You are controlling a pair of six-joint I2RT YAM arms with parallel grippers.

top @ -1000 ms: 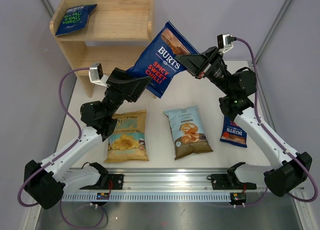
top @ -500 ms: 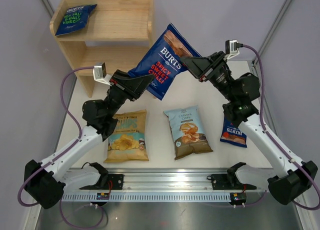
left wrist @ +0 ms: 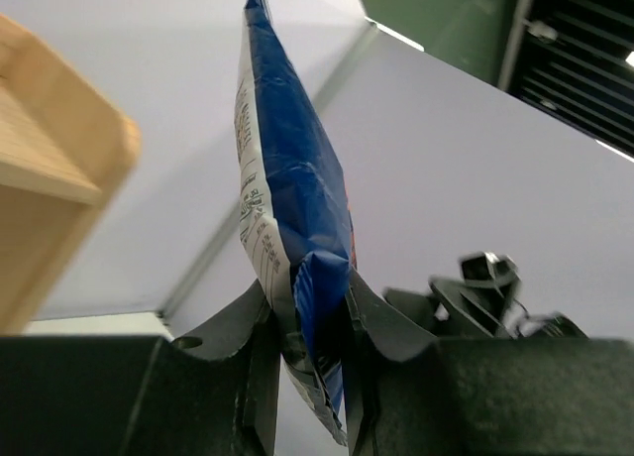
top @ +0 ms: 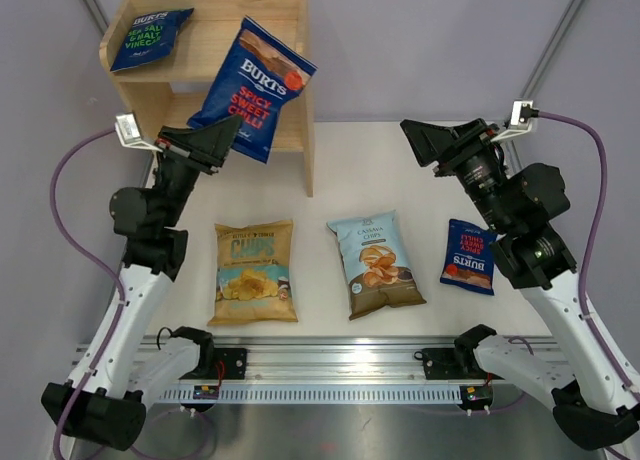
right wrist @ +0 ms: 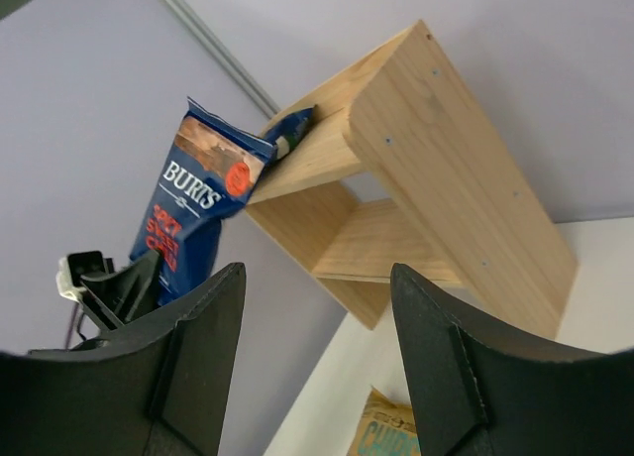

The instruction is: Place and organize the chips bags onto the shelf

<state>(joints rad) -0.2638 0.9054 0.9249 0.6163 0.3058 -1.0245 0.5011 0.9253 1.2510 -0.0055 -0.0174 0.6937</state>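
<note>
Over on the left, the left gripper (top: pixel 222 132) pinches the Spicy Sweet Chilli BURTS bag (top: pixel 250 85) by its bottom seam, holding it upright before the wooden shelf (top: pixel 215 35), presumably for tidy placement; the right gripper (top: pixel 417 140) hangs open-jawed, empty, well apart.

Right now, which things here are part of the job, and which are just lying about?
Part of the job: shelf, sea-salt bag on it, spicy chilli bag in the left gripper, yellow bag, cassava bag, small Burts bag.
Just there: metal rail, table.
</note>
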